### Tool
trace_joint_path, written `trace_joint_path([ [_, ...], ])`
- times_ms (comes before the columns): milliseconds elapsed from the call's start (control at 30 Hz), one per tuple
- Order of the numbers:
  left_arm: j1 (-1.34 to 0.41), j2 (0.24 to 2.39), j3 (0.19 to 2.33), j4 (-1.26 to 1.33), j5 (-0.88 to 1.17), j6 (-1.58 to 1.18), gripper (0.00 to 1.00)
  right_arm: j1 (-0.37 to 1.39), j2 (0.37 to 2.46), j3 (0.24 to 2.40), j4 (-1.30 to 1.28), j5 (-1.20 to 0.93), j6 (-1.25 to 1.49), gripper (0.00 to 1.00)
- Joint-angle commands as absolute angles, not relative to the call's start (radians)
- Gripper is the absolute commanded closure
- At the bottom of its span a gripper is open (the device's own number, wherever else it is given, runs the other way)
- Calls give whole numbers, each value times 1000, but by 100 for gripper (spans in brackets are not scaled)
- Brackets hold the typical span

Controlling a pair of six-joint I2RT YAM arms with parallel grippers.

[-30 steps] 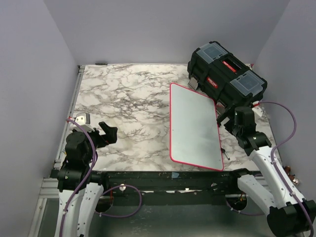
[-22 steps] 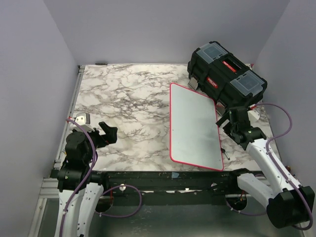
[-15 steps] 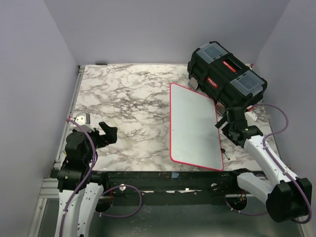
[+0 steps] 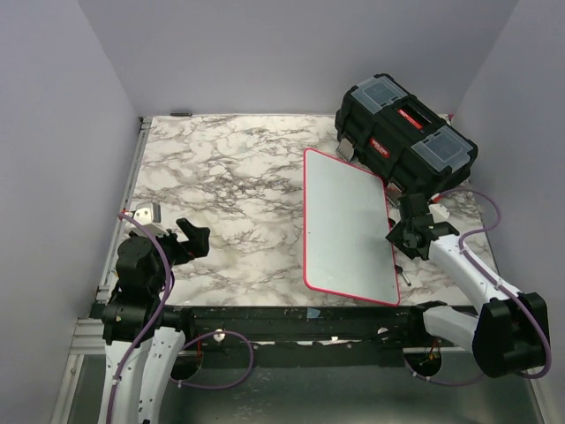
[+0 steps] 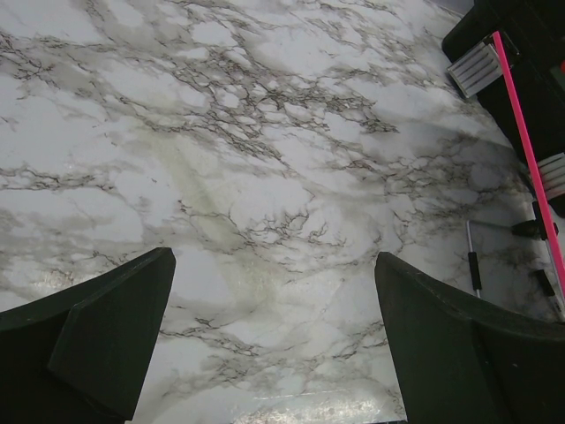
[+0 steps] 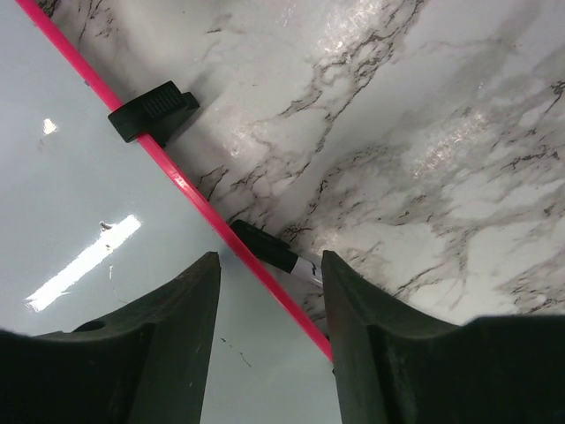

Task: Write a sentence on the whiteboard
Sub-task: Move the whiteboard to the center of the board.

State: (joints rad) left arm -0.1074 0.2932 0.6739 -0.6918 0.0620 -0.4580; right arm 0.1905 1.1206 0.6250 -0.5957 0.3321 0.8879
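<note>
Gripping the whiteboard by its right edge looks like the step in hand. From above, the whiteboard (image 4: pixel 346 225) lies blank on the marble bench (image 4: pixel 229 177). The right tool (image 4: pixel 399 237) is low at its right edge, the left tool (image 4: pixel 192 237) well to its left, and a black toolbox (image 4: pixel 406 141) sits at its far right corner.

Left wrist: fingers stand wide over bare bench, holding nothing.

Right wrist: the jaws stand partway apart astride the whiteboard's pink rim (image 6: pixel 177 179), with the marker just outside; the rim is not clamped. The next move calls for a pinch and lift. The rim and a black clip (image 6: pixel 152 110) crowd the left finger.
</note>
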Motion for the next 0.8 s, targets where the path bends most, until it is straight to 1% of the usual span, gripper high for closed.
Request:
trace_joint_path([
  [0,-114,282,671,-711,64,-465,2,189,1124,607,-554,316,874,57],
  [100,-114,280,671,-710,64,-465,1,189,1138,596,-538,298,864,67],
  [233,-114,280,671,-710,64,-465,2,189,1169,596,-523,281,832,76],
  [300,-114,282,669,-709,68,-463,2,189,1179,596,-509,256,814,78],
  [400,-114,295,671,-696,117,-449,1,189,1194,594,-493,208,799,79],
  [533,-114,354,696,-665,280,-415,2,189,1213,599,-486,152,774,79],
  [567,-114,377,702,-654,329,-419,2,189,1215,600,-482,139,769,81],
  [667,-121,445,701,-570,483,-473,2,189,1210,603,-479,113,761,81],
  [767,-187,491,704,-463,530,-554,2,189,1204,602,-477,97,758,81],
])
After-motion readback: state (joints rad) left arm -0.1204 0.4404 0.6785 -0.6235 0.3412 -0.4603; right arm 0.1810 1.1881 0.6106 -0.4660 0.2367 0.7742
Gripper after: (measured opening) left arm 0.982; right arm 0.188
